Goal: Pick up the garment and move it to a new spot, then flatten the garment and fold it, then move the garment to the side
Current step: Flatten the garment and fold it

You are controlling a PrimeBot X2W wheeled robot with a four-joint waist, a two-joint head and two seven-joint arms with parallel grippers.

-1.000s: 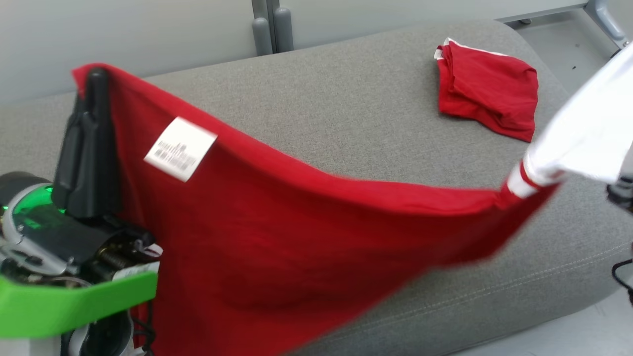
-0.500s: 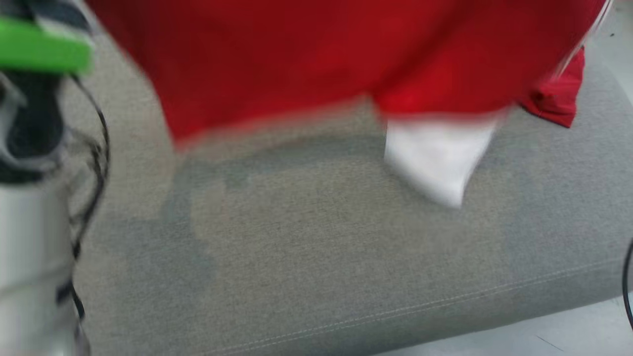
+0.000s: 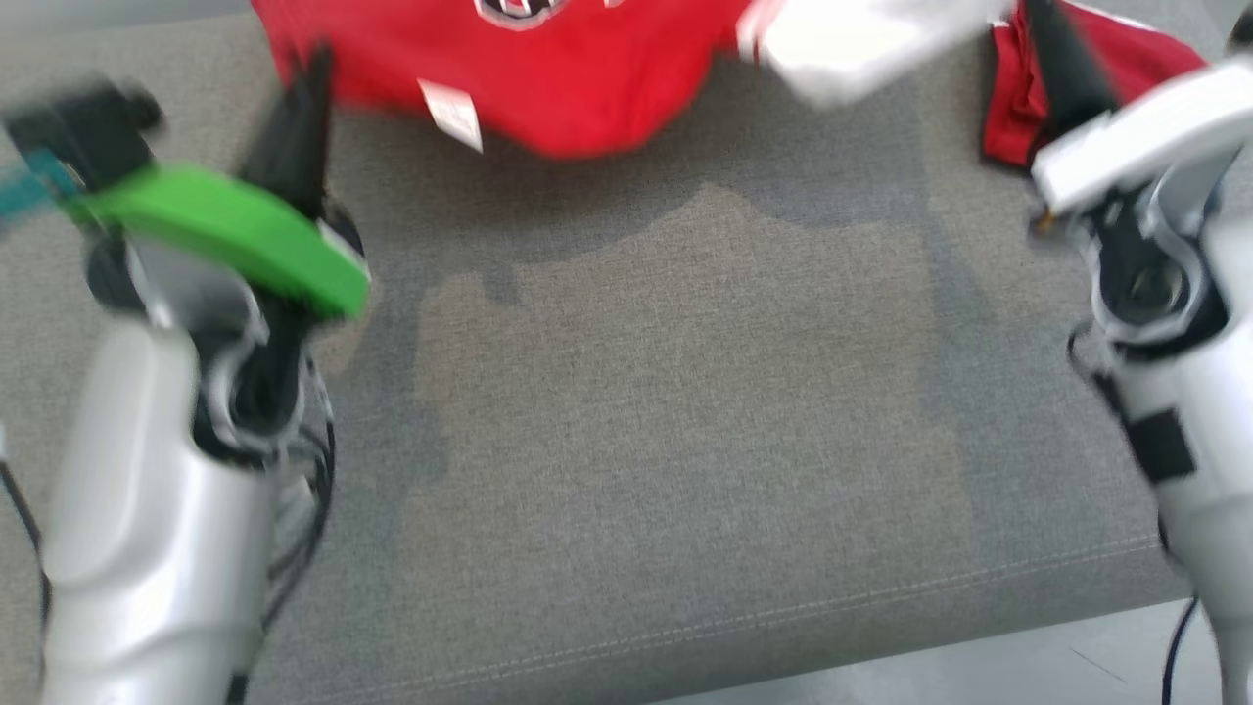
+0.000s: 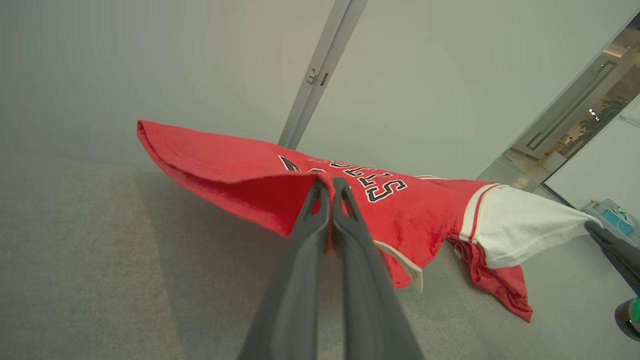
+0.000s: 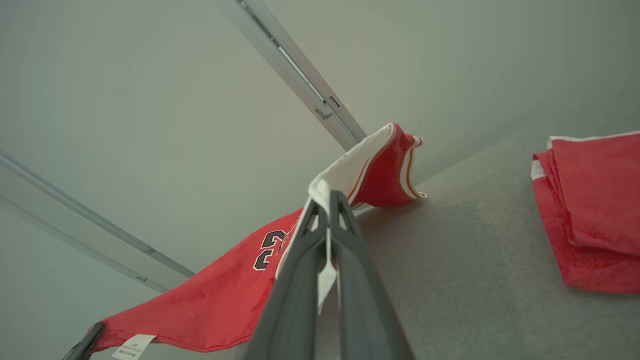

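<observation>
Clamping the garment (image 4: 225, 170) tight: left end effector (image 4: 327, 182), right end effector (image 5: 325, 197).

Head view: the bench (image 3: 685, 441) is viewed steeply from above.
Wrist views: held low and close, faced along the left tool (image 4: 327, 181) and the right tool (image 5: 327, 196) toward the far wall.
Shared: the garment (image 3: 587, 78) is seen by all three.

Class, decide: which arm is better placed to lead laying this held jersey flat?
Probably left: the left gripper clamps the jersey by its red body over bare cushion; the right gripper pinches a white sleeve near the folded garment.
</observation>
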